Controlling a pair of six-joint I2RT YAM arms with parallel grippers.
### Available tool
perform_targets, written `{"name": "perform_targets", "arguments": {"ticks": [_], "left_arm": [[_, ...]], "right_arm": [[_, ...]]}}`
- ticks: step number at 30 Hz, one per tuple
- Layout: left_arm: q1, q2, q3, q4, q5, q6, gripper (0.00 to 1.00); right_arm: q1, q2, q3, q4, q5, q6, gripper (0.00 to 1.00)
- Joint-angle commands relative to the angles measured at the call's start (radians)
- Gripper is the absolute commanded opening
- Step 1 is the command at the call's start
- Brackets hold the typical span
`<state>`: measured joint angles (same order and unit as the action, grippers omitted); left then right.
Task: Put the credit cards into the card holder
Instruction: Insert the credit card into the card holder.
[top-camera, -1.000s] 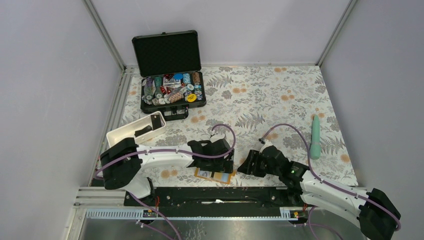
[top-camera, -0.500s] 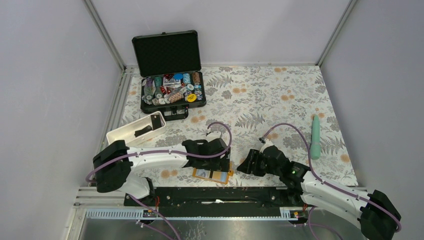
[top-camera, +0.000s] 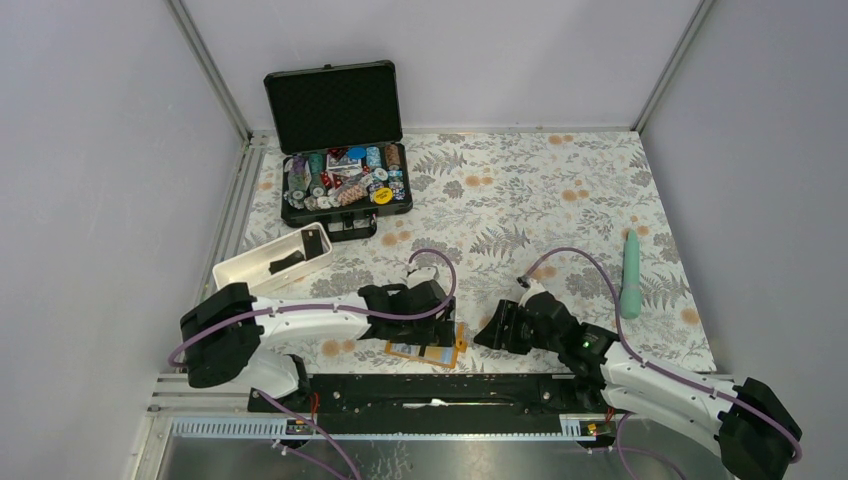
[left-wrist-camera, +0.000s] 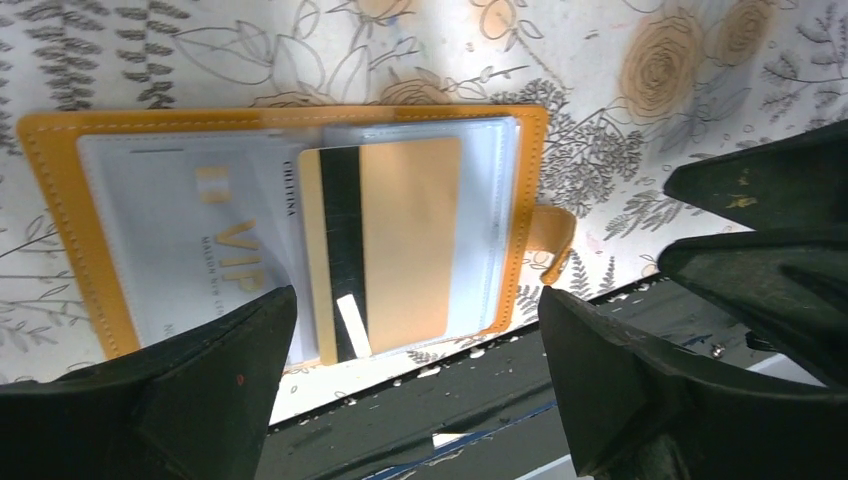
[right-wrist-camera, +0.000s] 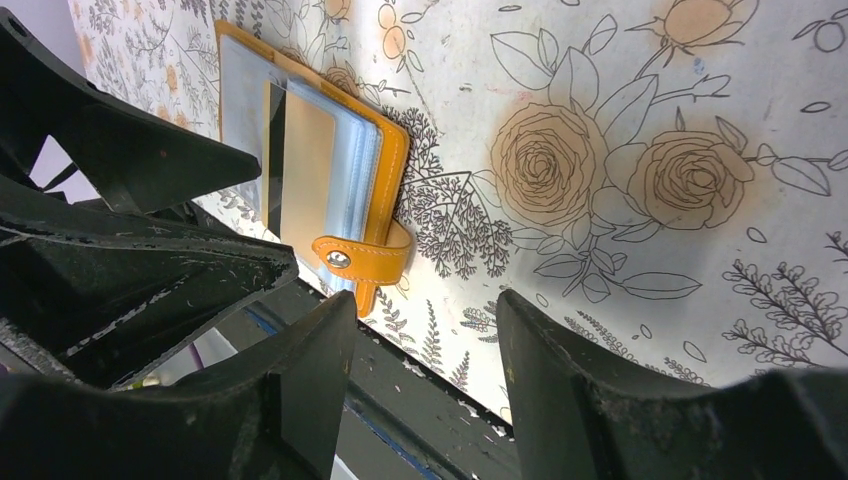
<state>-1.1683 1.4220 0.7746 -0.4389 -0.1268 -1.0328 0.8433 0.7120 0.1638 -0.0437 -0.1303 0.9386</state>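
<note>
Since the earlier frame my left arm's elbow had swung toward the left edge of the top view, and the wrist had shifted slightly sideways over the card holder, which had turned a little askew. My left gripper hung wide open and empty, a finger on either side of the lower part of the holder. My right gripper stood partly open, also empty, just beside the snap tab.

The holder lay spread open at the bottom centre of the top view, close to the black rail along the table edge. A pale VIP card sat inside its left sleeve. A gold card with a black stripe lay over the right sleeves; I could not tell whether it was tucked in or only resting on top, and its lower end seemed to reach the holder's near edge.

I judged the loose card the main risk: a nudge from either finger could have slid it out over the slick plastic and onto the rail. Pushing without bracing could have shoved the whole holder off the cloth. Folding the cover early could have trapped the card crooked.

In the upper left, the black case stood open and full of poker chips. Below it, the white tray held a few dark items.
</note>
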Motion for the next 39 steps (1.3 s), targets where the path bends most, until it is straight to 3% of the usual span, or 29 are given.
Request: {"name": "perform_targets", "arguments": {"ticks": [1,6,23,27,39], "left_arm": [[0.002,0.016,0.0,0.09,0.035,-0.007,0.92],[0.002,0.023,-0.014,0.113,0.047,-0.016,0.82],[-0.011,0.033,-0.028,0.234,0.071,-0.01,0.78],[0.005,-0.047,-0.048,0.162,-0.001,-0.01,0.83],[0.117,-0.29,-0.211,0.041,-0.04,-0.05,0.96]], "right_arm": [[0.004,0.018,-0.013,0.071,-0.039,-0.007,0.61],[0.012,0.035,-0.019,0.102,-0.036,0.003,0.61],[0.067,0.073,-0.015,0.134,0.017,0.023,0.59],[0.068,0.085,-0.011,0.137,0.028,0.009,0.61],[0.08,0.186,0.032,0.19,0.032,-0.035,0.62]]}}
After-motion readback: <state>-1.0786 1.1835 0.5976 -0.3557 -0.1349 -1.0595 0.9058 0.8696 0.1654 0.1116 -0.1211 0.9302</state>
